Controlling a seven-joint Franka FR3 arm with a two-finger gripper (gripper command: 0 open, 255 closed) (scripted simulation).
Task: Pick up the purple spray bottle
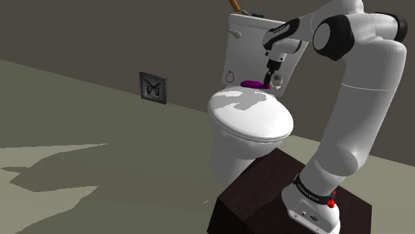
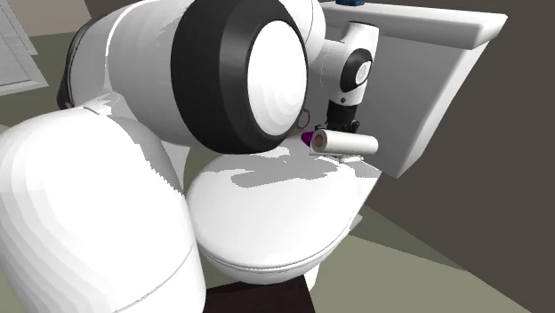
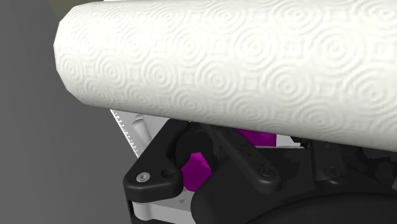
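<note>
Your gripper (image 1: 271,79) is at the purple spray bottle (image 1: 252,84) on the toilet lid's (image 1: 256,121) rear edge. You cannot tell if it's clamped; not yet lifted.

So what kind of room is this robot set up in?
Most likely a bathroom: a white toilet, its tank behind it, and a paper roll beside a purple bottle near the tank.

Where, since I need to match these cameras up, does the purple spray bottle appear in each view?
Shoulder view: purple spray bottle at the back of the toilet lid, beside the claw.
Second exterior view: purple sliver at the white paper roll's left end.
Wrist view: purple patches below the roll.
Shared landmark: the paper roll.
</note>
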